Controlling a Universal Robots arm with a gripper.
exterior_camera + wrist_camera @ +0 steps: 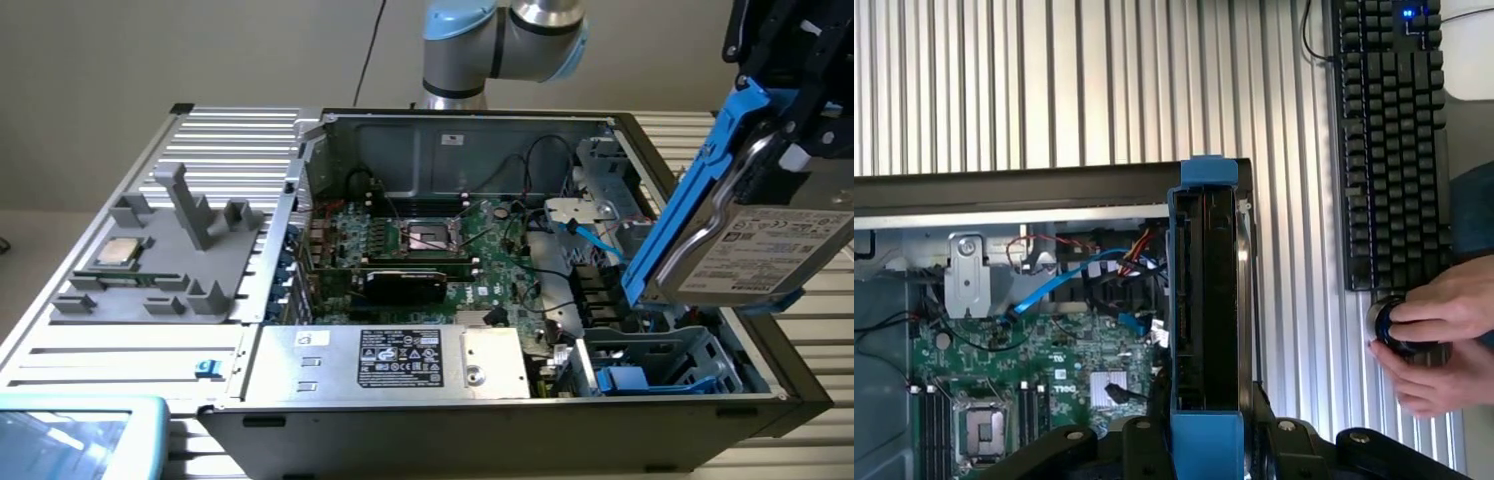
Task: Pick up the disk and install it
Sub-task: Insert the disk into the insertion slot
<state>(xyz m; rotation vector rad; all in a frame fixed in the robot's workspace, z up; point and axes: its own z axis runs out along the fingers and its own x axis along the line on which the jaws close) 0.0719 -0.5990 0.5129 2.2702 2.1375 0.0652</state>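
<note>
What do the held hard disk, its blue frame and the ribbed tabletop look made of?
Grey rectangular hard disk: likely metal, dull silver sheen, with a white paper-like label. Blue carrier frame: probably moulded plastic, uniform matte colour. Ribbed silver tabletop: seemingly aluminium, judging by its bright grooved strips.

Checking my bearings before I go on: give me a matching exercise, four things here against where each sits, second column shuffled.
Things:
1 the disk
2 processor chip
3 silver box with black sticker
4 keyboard

Places:
A on the grey fixture, exterior view's left
B inside the case, at its edge nearest the exterior camera
C beside a person's hands
D in the gripper, raised over the case

Pairs: 1-D; 2-A; 3-B; 4-C
</note>
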